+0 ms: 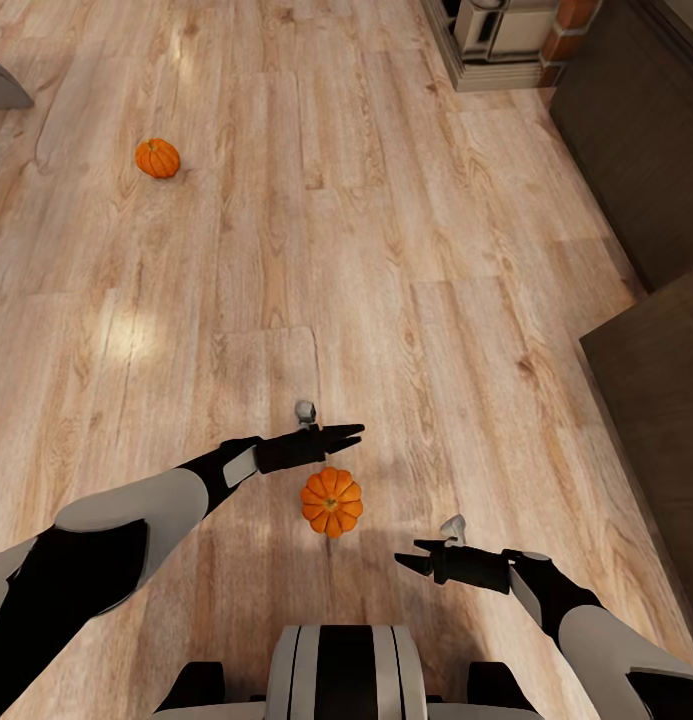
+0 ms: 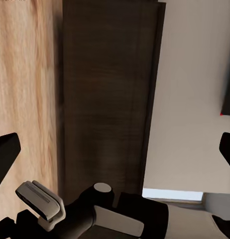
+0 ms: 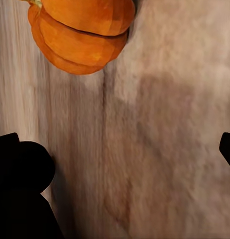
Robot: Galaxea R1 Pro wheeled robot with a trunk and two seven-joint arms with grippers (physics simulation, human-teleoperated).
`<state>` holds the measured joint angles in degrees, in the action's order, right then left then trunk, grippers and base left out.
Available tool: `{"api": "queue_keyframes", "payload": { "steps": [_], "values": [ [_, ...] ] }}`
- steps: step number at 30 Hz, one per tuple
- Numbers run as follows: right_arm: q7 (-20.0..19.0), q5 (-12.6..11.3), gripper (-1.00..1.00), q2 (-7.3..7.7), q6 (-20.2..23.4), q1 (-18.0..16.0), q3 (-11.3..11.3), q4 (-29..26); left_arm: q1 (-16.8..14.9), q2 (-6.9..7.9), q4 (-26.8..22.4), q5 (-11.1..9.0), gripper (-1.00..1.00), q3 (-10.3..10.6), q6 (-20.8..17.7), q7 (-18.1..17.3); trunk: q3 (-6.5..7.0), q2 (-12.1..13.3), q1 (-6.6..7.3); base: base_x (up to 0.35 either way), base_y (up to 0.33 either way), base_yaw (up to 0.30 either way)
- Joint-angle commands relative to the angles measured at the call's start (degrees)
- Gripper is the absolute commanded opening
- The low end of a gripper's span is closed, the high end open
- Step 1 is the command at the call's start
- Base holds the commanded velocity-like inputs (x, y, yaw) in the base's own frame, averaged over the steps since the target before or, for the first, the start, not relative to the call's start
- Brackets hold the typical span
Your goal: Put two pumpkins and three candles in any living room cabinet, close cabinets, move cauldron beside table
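Near pumpkin (image 1: pixel 331 502) on plank floor (image 1: pixel 406 250), between both grippers. Left gripper (image 1: pixel 354 433) just beyond it, closure indeterminate; right gripper (image 1: pixel 410 556) near-right, fingers spread. Second pumpkin (image 1: pixel 157 158) far left. Cabinet (image 1: pixel 636 120) right. Advice: centre right jaws around ribs, lower before closing.

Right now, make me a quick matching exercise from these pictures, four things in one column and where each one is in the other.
Things:
1. near pumpkin
2. far pumpkin
3. cabinet
4. brick fireplace

Places:
A. far end of the floor, on the robot's right
B. on the floor between the left pincer and right pincer
C. along the robot's right side
D. alone on the floor, far off to the robot's left

Pairs: 1-B, 2-D, 3-C, 4-A
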<state>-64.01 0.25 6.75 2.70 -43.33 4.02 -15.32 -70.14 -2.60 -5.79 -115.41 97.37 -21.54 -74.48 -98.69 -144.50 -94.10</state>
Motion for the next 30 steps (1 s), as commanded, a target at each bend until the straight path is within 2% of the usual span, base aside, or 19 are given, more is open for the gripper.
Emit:
{"api": "queue_keyframes", "payload": {
  "steps": [1, 6, 13, 22, 30],
  "values": [
    [0.1, 0.0, 1.00, -0.03, 0.0, 0.0, 0.0, 0.0, 0.0, -0.01, 0.0, 0.0, 1.00, 0.0, 0.0, 0.0, 0.00, 0.0, 0.00, 0.088, 0.000, 0.000],
    [0.2, 0.1, 1.00, 0.00, -0.1, 0.0, 0.0, 0.0, 0.0, 0.02, 0.2, 0.0, 1.00, 0.0, 0.4, 0.1, 0.00, 0.0, 0.00, 0.209, 0.000, 0.000],
    [0.2, 0.1, 1.00, 0.01, -0.1, 0.0, 0.0, 0.0, 0.0, 0.34, 0.0, -0.1, 1.00, 0.0, 5.4, -0.1, 0.00, 0.0, 0.00, 0.031, 0.000, 0.000],
    [0.3, 0.2, 1.00, -0.07, -0.1, 0.0, 0.0, 0.1, 0.0, 0.38, 0.1, -0.1, 1.00, 0.0, 5.8, -0.2, 0.00, 0.0, 0.00, 0.151, 0.000, 0.000],
    [0.1, 0.5, 1.00, -0.04, -0.2, 0.0, -0.2, 0.1, 0.0, 0.40, 0.1, -0.1, 1.00, 0.0, 5.8, -0.3, 0.00, 0.0, 0.00, 0.025, 0.000, 0.000]
  ]
}}
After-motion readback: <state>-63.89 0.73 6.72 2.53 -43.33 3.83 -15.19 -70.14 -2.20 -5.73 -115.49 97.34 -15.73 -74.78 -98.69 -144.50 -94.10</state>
